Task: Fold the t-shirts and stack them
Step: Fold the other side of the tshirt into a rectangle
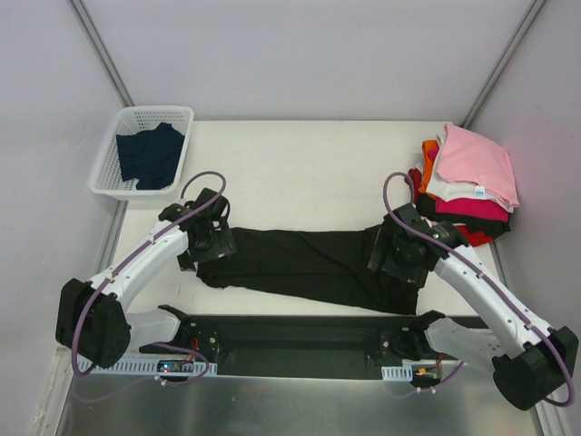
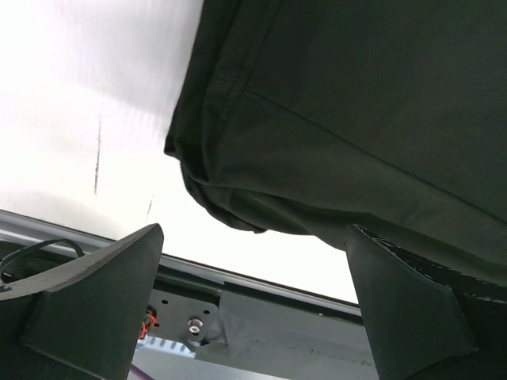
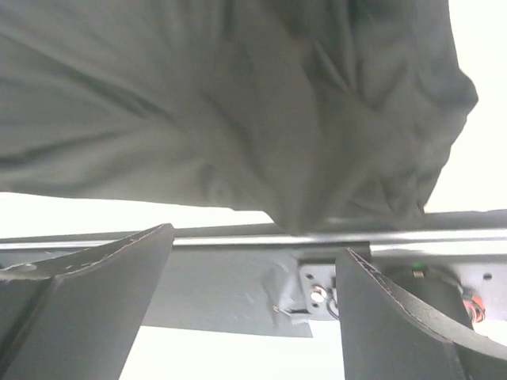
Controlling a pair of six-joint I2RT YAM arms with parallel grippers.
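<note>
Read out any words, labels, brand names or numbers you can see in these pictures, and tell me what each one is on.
No text can be read in any view.
Small tag on the stack of folded t-shirts: too small to read.
Black t-shirt: no print shows on the visible side in the top view or either wrist view.

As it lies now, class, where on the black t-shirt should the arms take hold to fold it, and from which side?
Probably at its two short ends, from above. The black t-shirt lies as a long strip across the table; the left gripper suits the rolled left edge, the right gripper the bunched right corner. Those raised folds give the open jaws something to pinch.
</note>
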